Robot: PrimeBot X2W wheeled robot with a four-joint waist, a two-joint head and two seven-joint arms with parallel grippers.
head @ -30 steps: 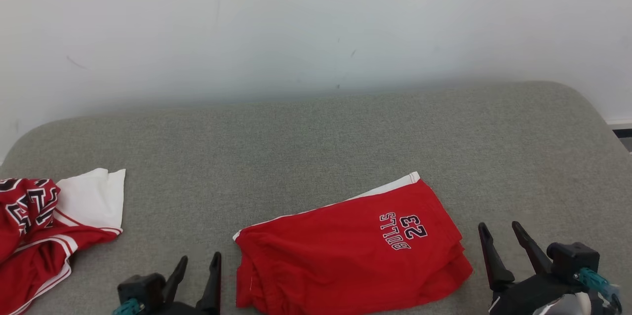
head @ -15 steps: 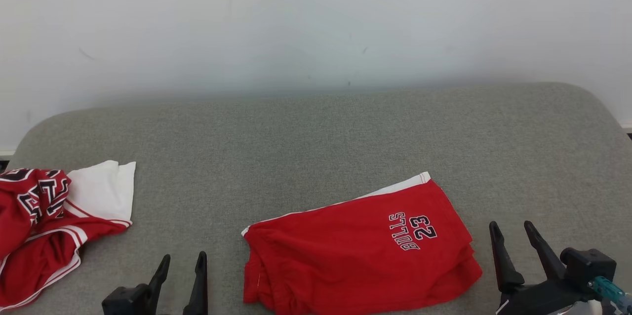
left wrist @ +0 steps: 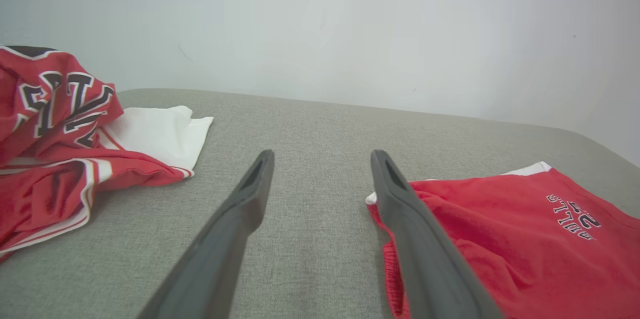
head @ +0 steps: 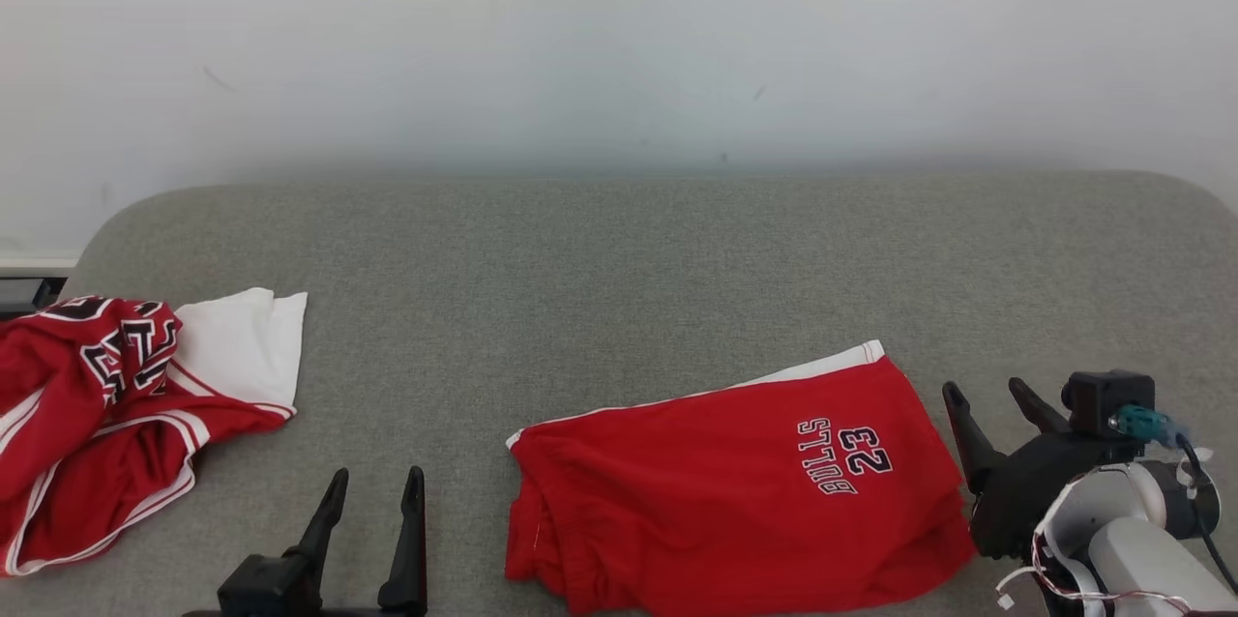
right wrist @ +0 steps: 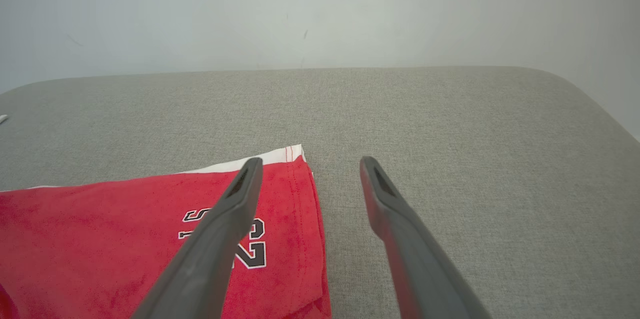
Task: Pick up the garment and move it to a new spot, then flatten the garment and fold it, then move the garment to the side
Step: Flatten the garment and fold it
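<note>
A garment, red shorts (head: 735,482) with a white hem and "BULLS 23" print, lies folded flat on the grey cushioned surface (head: 619,259). It also shows in the left wrist view (left wrist: 505,239) and the right wrist view (right wrist: 125,239). My left gripper (head: 377,474) is open just left of the shorts' left edge, nothing between its fingers (left wrist: 322,154). Beside the shorts' right edge my right gripper (head: 985,390) is also open and empty; in its wrist view (right wrist: 311,160) the left finger hangs over the printed corner.
A second garment, a crumpled red and white jersey (head: 116,404), lies at the left end of the surface (left wrist: 65,134). A white wall (head: 619,37) rises behind. The surface's rounded edges curve off at the far left and right.
The camera has turned, shifting the whole scene to the right. Against the shorts, my right gripper has moved forward and drawn nearer their right edge, and my left gripper has drifted leftward away from them.
</note>
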